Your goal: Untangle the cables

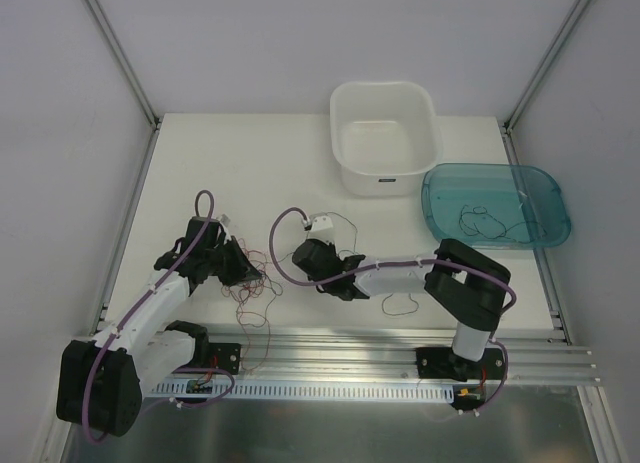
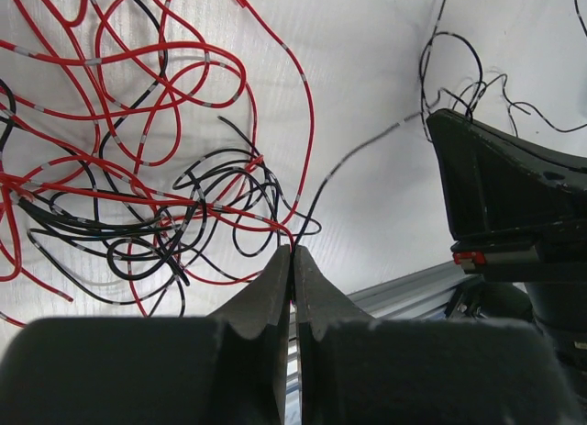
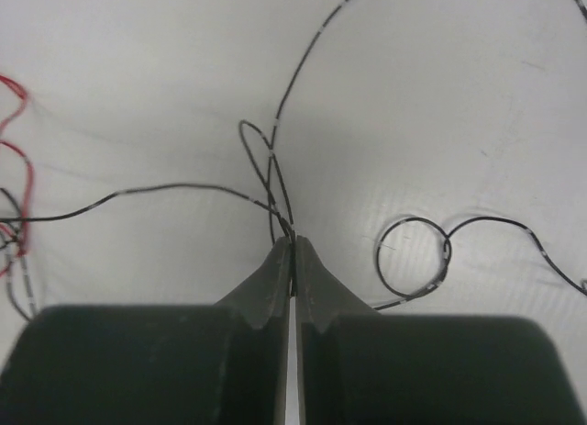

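Note:
The cables lie as a loose tangle of thin red and black wires on the white table, just left of centre near the front. My left gripper is shut at the tangle's right edge, with a red and a black strand pinched at its tips. My right gripper is shut on a black wire whose strands run off left toward the tangle and up in a long arc. It sits a little right of the tangle. A small black loop lies to its right.
A white tub stands at the back. Beside it on the right is a teal tray holding a loose black wire. An aluminium rail runs along the near edge. The right gripper's body looms close in the left wrist view.

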